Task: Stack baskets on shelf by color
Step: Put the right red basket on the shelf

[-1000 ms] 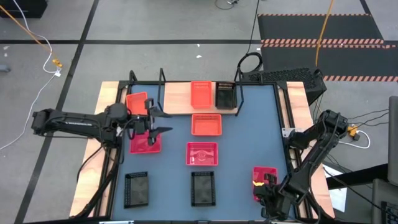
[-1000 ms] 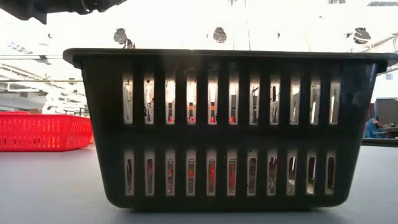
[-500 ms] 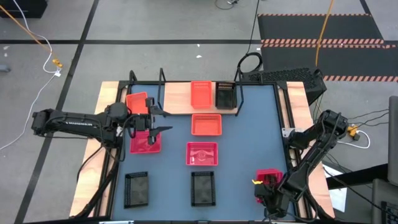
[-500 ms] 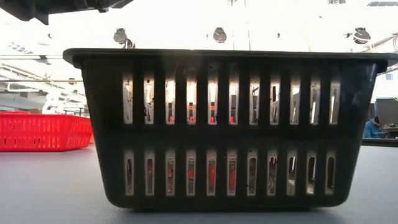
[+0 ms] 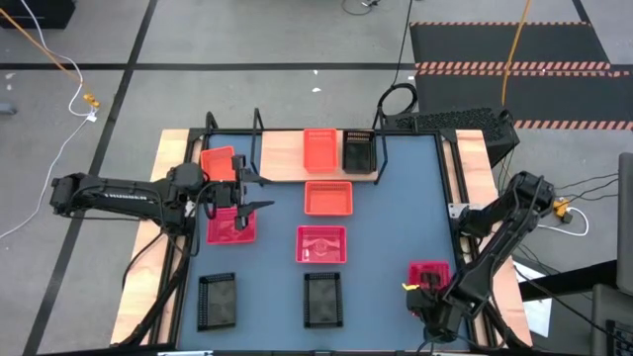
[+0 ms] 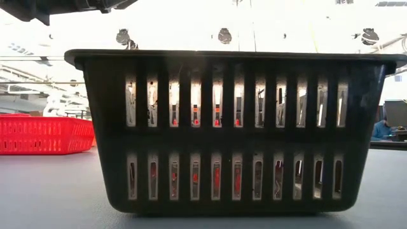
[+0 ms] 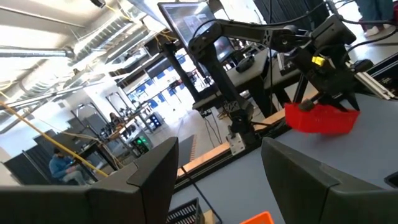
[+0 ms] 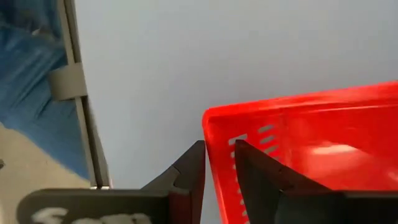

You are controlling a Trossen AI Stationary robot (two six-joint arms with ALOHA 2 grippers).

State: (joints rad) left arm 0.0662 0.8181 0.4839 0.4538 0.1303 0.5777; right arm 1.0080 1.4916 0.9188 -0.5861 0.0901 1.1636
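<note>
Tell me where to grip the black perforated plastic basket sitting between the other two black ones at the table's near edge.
Grip one short end wall of the black perforated plastic basket, coming straight down with one finger inside the rim and one outside. It sits upright, open and empty, with bare blue tabletop all around, so its thin rim is freely reachable.

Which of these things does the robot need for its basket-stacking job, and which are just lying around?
For the job:
shelf
orange baskets
pinkish-red baskets
black baskets
right gripper, pinching the rim of a pinkish-red basket
left gripper, open over the table's left side

Just lying around:
cables on the floor
striped floor mat
</note>
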